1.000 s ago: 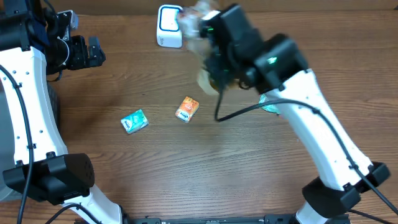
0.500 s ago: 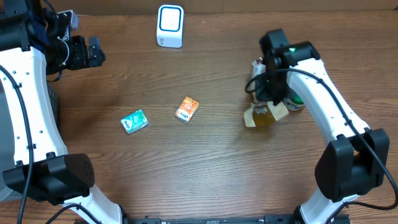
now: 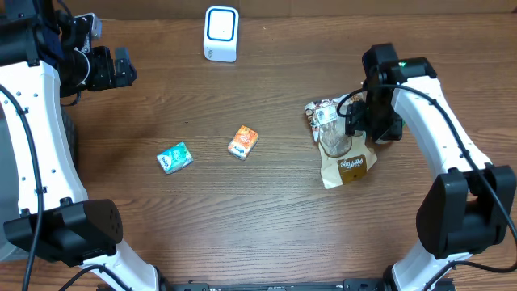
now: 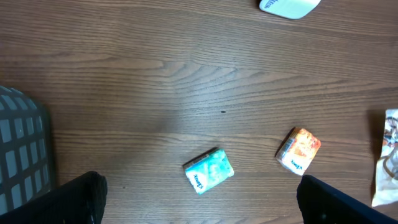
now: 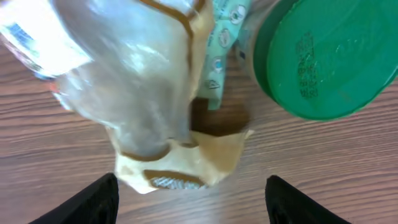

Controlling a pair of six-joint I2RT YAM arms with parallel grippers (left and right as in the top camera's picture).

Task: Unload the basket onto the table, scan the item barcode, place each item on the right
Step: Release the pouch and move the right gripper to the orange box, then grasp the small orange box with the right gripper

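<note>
A clear-and-brown snack bag [image 3: 339, 151] lies on the table at the right, loose. My right gripper [image 3: 365, 123] hovers just beside it, open, with nothing between its fingers. In the right wrist view the bag [image 5: 143, 93] fills the upper left, and its white barcode patch shows in the upper left corner. The white scanner [image 3: 220, 33] stands at the far edge. My left gripper [image 3: 113, 69] waits open at the far left, high above a teal packet [image 4: 208, 170] and an orange packet [image 4: 298, 150].
A green-lidded can [image 5: 323, 56] stands right next to the bag, under the right wrist. The teal packet [image 3: 174, 157] and orange packet [image 3: 243, 141] lie mid-table. A grey basket [image 4: 22, 155] sits at the left edge.
The right arm swung from the scanner to the right side of the table with the bag. It set the bag down by the can and opened. The left arm stayed still.
</note>
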